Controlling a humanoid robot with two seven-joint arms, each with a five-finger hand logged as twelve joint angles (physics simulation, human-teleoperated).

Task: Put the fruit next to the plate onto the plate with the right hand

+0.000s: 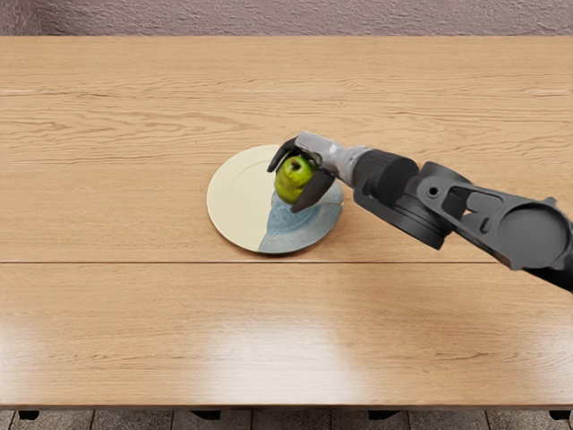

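Note:
A green apple [292, 178] is held over the right half of a round cream and blue plate [237, 202] that lies on the wooden table. My right hand [298, 172] is shut on the apple, with dark fingers [283, 152] curled over its top and a thumb under its right side. The right arm reaches in from the picture's right edge. The apple appears to hang just above the plate. The left arm is out of view.
The wooden table [134, 296] spans the whole view, with its front edge near the bottom. A grey wall runs along the back.

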